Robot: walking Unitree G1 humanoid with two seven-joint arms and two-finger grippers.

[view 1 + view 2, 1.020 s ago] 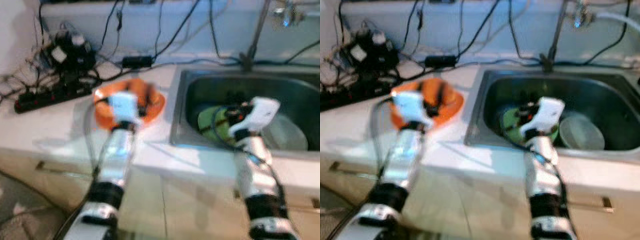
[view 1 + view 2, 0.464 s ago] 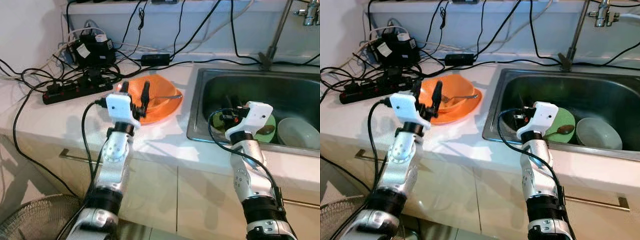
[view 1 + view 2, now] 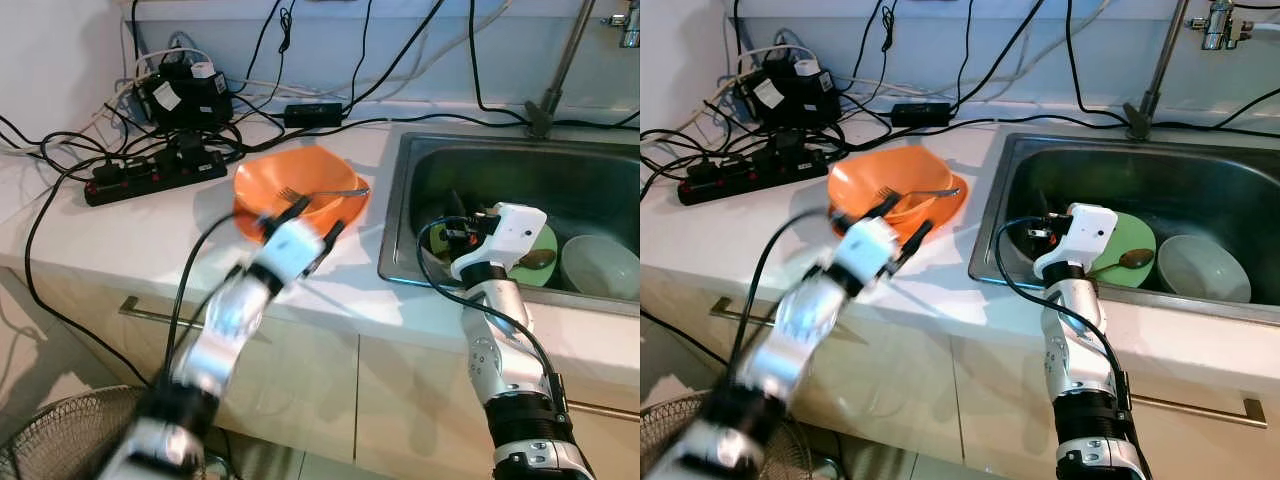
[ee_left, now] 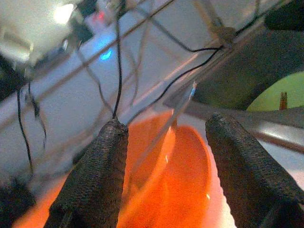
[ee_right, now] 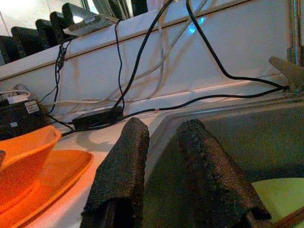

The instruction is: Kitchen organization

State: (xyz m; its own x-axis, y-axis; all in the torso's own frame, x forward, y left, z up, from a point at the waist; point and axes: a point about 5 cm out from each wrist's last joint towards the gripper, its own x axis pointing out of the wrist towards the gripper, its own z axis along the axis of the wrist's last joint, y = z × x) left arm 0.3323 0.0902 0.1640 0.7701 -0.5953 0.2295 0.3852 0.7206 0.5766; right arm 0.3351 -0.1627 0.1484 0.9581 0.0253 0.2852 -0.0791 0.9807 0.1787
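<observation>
Your left arm is swinging down to the right and turning, blurred with motion; half a second ago its left gripper (image 3: 305, 235) was standing upright just in front of the orange dishes, and it is now tilting in low toward them with its two black fingers (image 4: 95, 175) spread wide and holding nothing. Judgement: you are lining up a grasp on the orange set, so the first pick of the tidy-up is starting, not finished.

The shallow orange plastic bowl (image 3: 290, 190) is sitting on a flat orange plate (image 3: 345, 212), both on the white countertop (image 3: 120, 230) just beside the steel sink (image 3: 400, 250). A metal fork (image 3: 325, 193) is lying across the bowl, its handle reaching toward the sink; in the left wrist view it is crossing between the fingers.

Your right gripper (image 3: 1040, 232) is holding at the sink's near edge, as it was before, fingers slightly parted and empty. Inside the sink, a round green plate (image 3: 1130, 245) is carrying a brown spoon (image 3: 1130, 259), with a pale bowl (image 3: 1202, 268) just beside it.

The glossy bowl may slide, and the loose fork may tip out.
</observation>
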